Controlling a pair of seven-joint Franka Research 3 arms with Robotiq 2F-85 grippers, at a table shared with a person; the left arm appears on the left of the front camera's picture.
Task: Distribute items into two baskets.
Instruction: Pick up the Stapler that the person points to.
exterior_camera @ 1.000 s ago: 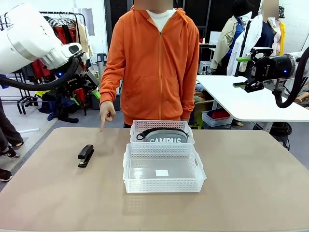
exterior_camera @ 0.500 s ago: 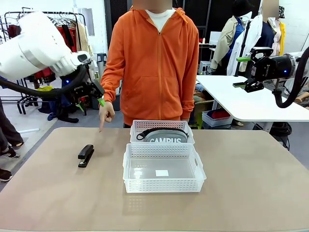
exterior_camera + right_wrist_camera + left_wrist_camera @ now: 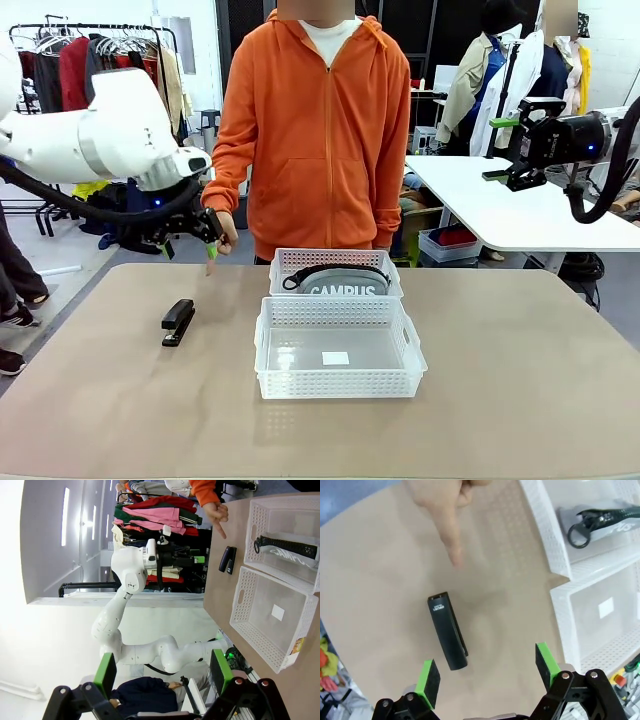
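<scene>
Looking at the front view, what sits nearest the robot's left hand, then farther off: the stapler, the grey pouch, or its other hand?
1. Stapler, on the table below the left hand.
2. Grey pouch, in the far basket, centre.
3. Right hand, raised at far right.

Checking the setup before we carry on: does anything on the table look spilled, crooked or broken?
Nothing stands out. The stapler lies flat on the table beside the near basket, and the pouch sits neatly inside the far basket. Nothing looks spilled or damaged.
</scene>
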